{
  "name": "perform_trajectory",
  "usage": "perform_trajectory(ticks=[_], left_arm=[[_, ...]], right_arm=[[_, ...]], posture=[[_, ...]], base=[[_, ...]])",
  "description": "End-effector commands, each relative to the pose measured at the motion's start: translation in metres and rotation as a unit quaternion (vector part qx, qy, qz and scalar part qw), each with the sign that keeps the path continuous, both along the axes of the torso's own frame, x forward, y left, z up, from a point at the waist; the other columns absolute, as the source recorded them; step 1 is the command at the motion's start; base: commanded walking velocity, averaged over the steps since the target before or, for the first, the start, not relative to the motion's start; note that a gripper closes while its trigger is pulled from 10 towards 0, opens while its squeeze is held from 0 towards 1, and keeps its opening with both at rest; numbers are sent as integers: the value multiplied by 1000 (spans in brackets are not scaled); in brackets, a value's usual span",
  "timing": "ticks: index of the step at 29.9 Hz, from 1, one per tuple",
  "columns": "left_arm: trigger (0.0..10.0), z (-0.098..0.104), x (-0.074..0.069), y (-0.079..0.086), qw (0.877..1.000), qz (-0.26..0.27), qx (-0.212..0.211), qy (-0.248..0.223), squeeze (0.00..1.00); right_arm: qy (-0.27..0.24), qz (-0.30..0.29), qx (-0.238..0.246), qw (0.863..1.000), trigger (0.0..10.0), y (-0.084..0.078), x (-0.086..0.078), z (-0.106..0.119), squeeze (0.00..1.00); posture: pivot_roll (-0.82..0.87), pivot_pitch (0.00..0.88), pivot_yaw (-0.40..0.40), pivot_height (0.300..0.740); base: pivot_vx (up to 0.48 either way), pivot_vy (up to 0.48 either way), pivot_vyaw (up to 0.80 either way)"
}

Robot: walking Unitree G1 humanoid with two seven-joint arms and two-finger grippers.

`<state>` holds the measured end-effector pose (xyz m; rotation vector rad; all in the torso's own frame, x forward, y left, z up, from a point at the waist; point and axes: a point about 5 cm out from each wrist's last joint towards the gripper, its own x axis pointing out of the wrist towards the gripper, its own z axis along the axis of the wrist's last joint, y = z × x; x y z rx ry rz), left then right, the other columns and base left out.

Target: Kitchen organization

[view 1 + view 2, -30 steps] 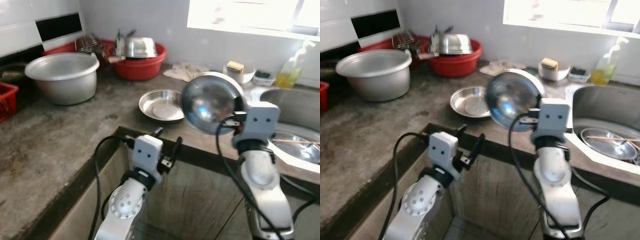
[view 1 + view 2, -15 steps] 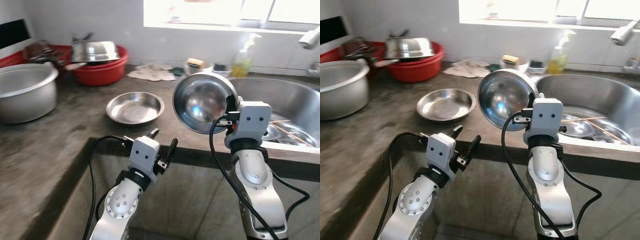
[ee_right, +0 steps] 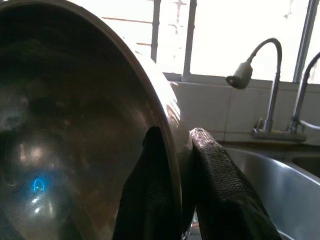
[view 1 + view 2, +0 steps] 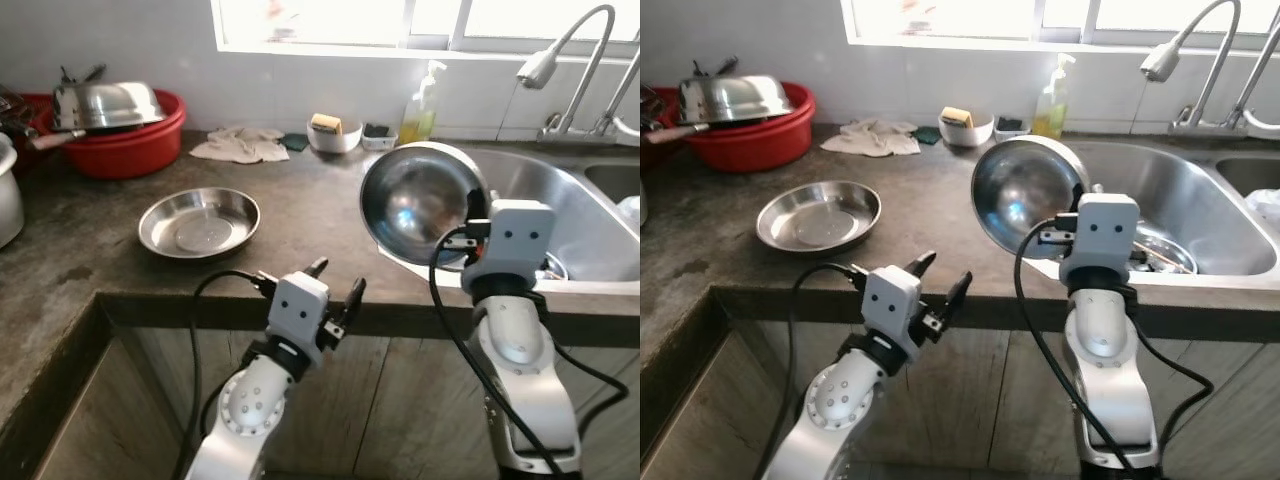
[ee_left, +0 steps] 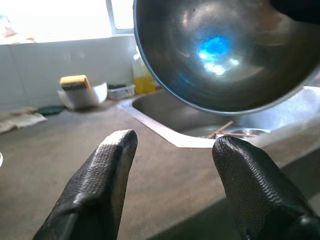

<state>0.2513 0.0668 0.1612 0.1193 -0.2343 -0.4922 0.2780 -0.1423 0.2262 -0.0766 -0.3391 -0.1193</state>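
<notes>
Carrying is the step in hand: a steel bowl (image 4: 420, 200) is pinched by its rim in the right tool (image 3: 175, 165), tilted above the table (image 4: 300, 215) edge beside the sink (image 4: 590, 215). A set-down spot is needed next. The left tool (image 4: 335, 290) is spread, empty.

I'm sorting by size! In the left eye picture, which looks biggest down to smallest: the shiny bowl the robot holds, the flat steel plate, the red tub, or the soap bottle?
1. Shiny bowl, though it is nearest the camera.
2. Red tub, partly covered, and flat steel plate: too close to rank.
3. Soap bottle.
</notes>
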Motion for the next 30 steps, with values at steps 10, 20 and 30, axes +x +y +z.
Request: perform_trajectory(ticks=[10,20,30], left_arm=[[10000,3,-2,-9,1000,-16,-4,-8,0],[10000,1,-4,-10,1000,-15,-4,-5,0],[10000,-1,-5,-11,1000,-21,0,-4,0]], right_arm=[[-24,-11,-5,1000,10000,-12,6,17,0],[-8,-27,-13,1000,10000,-28,20,26,0],[37,-35,-29,998,10000,-34,29,20,0]], posture=[[55,0,-31,740],[61,0,-38,740],[57,0,-38,740]], base=[[281,-385,0],[319,-355,0],[376,-292,0]])
